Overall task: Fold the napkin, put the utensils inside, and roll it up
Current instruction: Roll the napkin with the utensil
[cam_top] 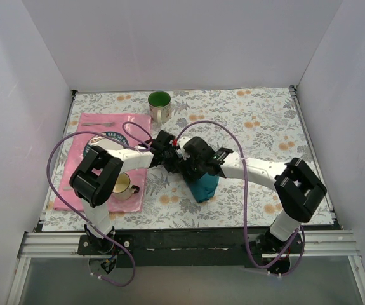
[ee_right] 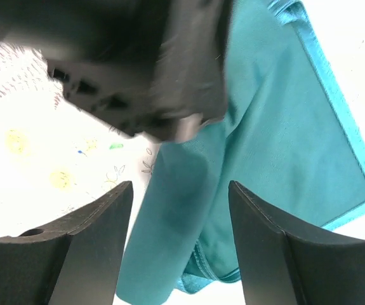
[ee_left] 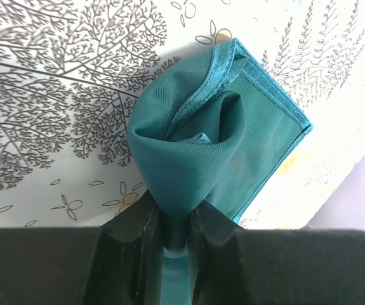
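Left gripper pinches the napkin (folded, stretching diagonally away).

Overhead view: bright, diffuse light; soft shadows on tablecloth.
Left wrist view: napkin sharp; bottom foreground dark.
Right wrist view: tablecloth overexposed; upper foreground blurred.

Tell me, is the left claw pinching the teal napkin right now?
Yes, the left claw is shut on a bunched fold of the napkin, with the cloth squeezed tight in its grip.
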Robot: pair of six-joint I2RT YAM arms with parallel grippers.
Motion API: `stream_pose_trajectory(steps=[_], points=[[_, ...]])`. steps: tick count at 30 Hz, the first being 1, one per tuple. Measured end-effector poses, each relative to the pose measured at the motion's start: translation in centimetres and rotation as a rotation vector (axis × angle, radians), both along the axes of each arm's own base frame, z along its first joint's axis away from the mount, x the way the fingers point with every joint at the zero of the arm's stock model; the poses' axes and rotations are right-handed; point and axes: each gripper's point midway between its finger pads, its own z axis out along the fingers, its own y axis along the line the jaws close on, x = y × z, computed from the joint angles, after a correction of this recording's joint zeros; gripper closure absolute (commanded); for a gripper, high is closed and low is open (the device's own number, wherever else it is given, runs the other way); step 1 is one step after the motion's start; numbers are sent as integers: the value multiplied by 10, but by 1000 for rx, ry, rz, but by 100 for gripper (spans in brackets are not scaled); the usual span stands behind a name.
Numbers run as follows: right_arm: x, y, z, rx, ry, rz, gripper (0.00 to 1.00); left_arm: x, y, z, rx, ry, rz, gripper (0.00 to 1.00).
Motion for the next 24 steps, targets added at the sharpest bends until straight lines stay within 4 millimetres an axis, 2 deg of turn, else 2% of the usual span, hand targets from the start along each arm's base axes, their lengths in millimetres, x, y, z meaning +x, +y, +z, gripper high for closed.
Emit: stream_pose_trajectory(steps=[4, 9, 13, 16, 17, 19, 24], points=[[-13, 4, -9, -93, -87, 1, 29, -1, -1, 0, -11, 16, -1, 96], [-13, 5, -28, -194, -167, -31, 32, -4, -2, 0, -30, 42, 2, 96], [-4, 9, -33, -204, -223, -84, 36, -3, -2, -1, -58, 73, 12, 96], [0, 10, -35, -214, -252, -112, 48, -3, -1, -1, -68, 84, 14, 96], [2, 9, -35, -218, -262, -121, 57, -3, -1, -1, -70, 85, 14, 96], [4, 8, -35, -227, -277, -133, 65, -3, -1, -1, -72, 88, 14, 96], [5, 5, -37, -228, -296, -148, 63, -3, -1, -1, -74, 90, 15, 96]])
